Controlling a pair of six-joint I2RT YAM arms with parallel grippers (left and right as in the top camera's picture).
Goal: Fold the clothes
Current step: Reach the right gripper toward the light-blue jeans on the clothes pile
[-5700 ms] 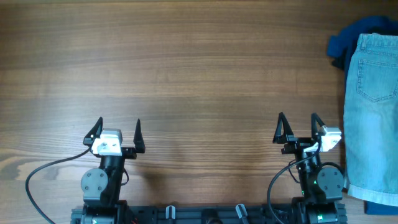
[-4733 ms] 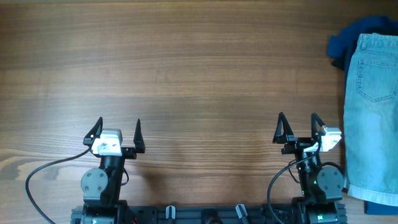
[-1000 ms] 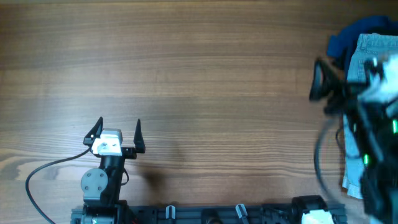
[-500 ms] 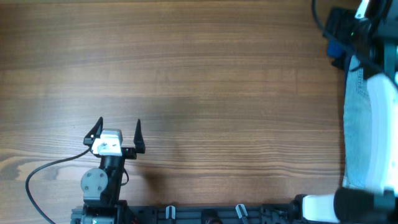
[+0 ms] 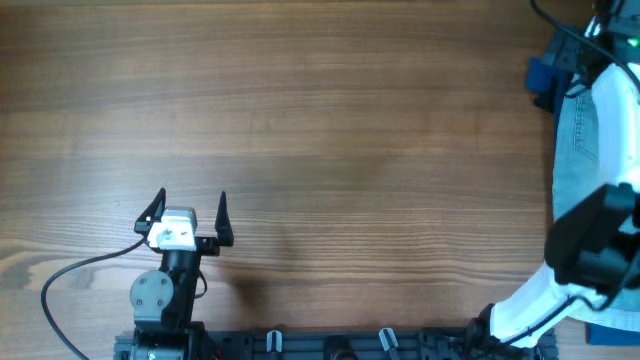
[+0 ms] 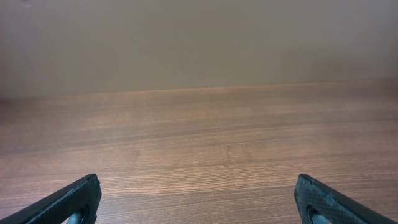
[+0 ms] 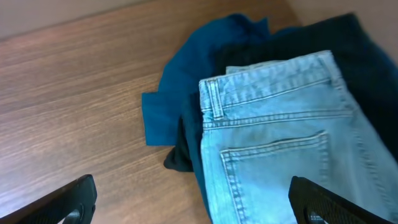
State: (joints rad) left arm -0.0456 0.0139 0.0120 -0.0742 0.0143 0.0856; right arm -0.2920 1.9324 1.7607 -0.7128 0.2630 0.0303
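A: Where are the shorts (image 7: 280,143) lying?

B: They are lying flat at the far right side of the table (image 5: 320,120); they are resting on top of a dark blue cloth (image 7: 180,106), and a darker cloth (image 7: 348,43) is peeking out past the waist.

A: How are they looking?

B: They are looking light blue and faded, like old jeans; the waist end is pointing away from the robot; a belt loop (image 7: 214,96) is showing on the waistband, and a back pocket (image 7: 280,168) with pale stitching is showing just below it.

A: What is the right gripper (image 7: 193,199) doing?

B: It is hanging above the waist end of the shorts; its two fingers are standing as far apart as they go, and it is holding nothing. The white right arm (image 5: 615,120) is reaching out over the shorts.

A: And the left gripper (image 5: 190,212)?

B: It is sitting near the front left of the table, well apart from the shorts; its fingers are spread wide too, with only bare wood between them.
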